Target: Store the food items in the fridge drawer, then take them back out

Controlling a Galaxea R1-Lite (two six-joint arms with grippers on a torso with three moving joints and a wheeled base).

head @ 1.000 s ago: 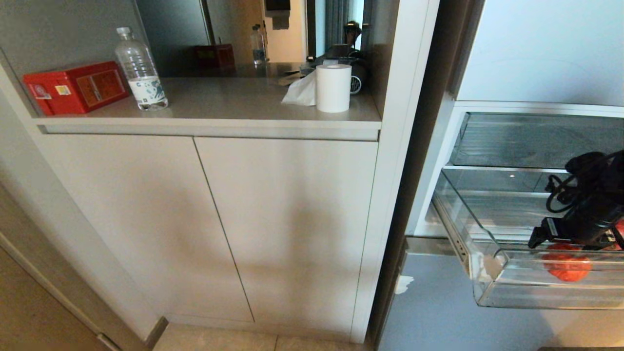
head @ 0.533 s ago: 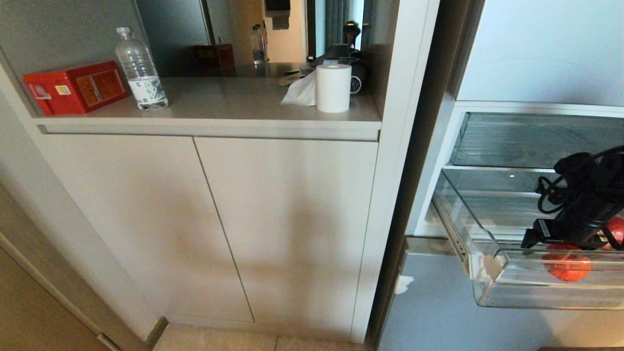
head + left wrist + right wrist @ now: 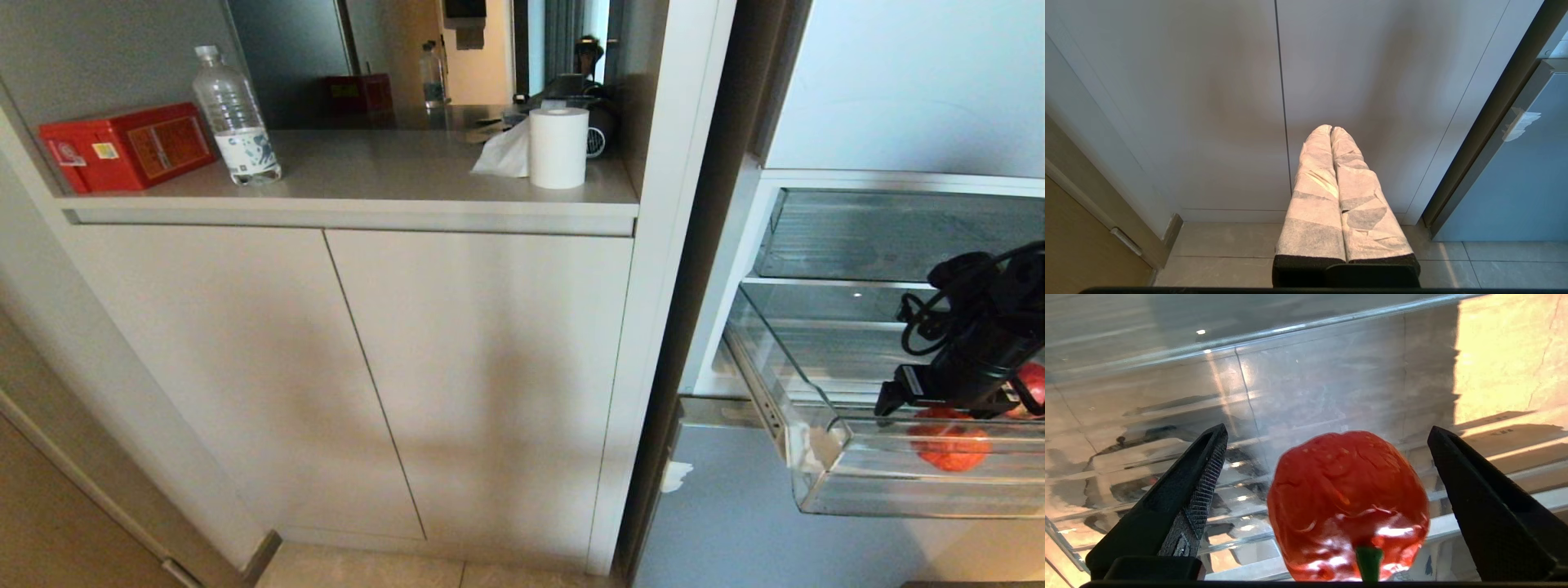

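Now R gripper (image 3: 1327, 477) slightly left vs. before, fingers wide apart around red pepper (image 3: 1347, 506) in drawer (image 3: 816, 457).

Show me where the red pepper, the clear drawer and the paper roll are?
Red pepper (image 3: 1347, 502): right wrist view, middle of its glossy skin.
Clear drawer (image 3: 824, 465): head view, its front corner wall.
Paper roll (image 3: 558, 147): head view, its white side.

Beige cabinets (image 3: 351, 367), grey counter (image 3: 384, 171), tiled floor (image 3: 1229, 245), mirrored niche wall (image 3: 392, 57)
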